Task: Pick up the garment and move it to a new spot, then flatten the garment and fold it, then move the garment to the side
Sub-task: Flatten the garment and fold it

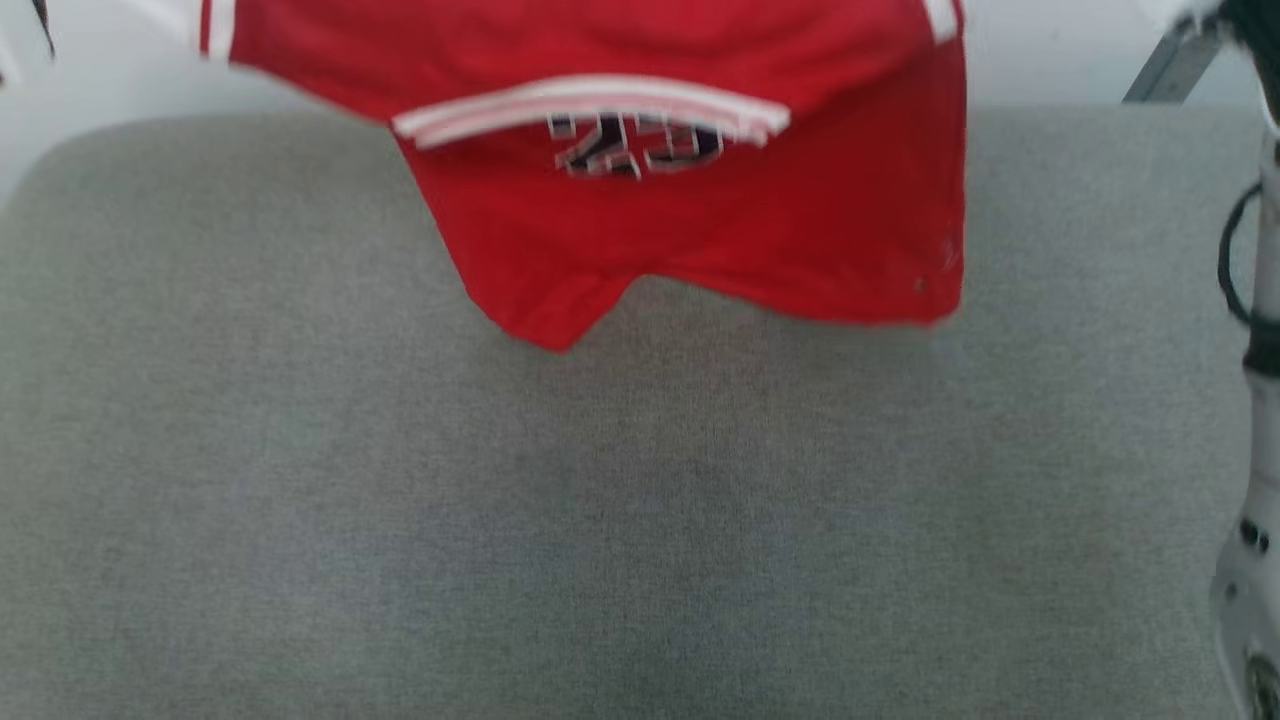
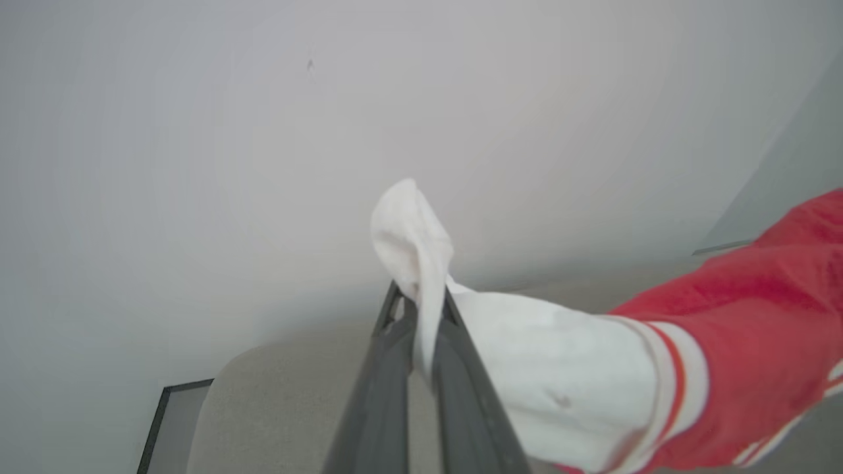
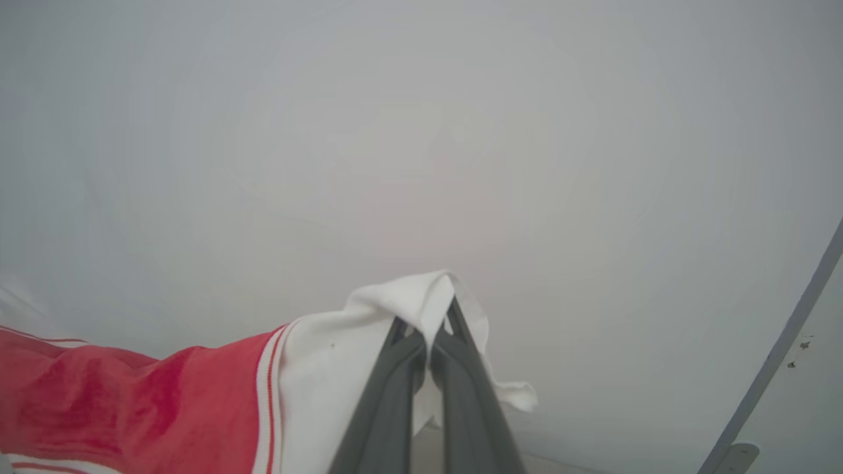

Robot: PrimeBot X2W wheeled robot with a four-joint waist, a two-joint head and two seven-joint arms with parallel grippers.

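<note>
Garment [image 1: 700, 230] held up and stretched wide between both arms, red body hanging over the far part of the grey worktop [image 1: 300, 450]. Lowest corner blurred, so contact with the surface not possible to judge.

Left end effector [image 2: 421, 303] pressed together, pinching the end of one white sleeve [image 2: 560, 388]. Right end effector [image 3: 427, 329] likewise clamped on the other white sleeve [image 3: 342, 368], with loose fabric bunched over the tips. Red-and-white striped trim [image 1: 590, 105] lying as a band across the front, and a dark number print [image 1: 635, 145] just beneath it, partly tucked under.

Judged to be in the first step: lifted and carried, not yet laid at the new spot.

Next, probably: lower toward the worktop with both pinches kept and the sleeves well apart. Let the bottom edge land first and draw the rest down flat. Release only once the fabric rests fully, ready for smoothing and folding.
</note>
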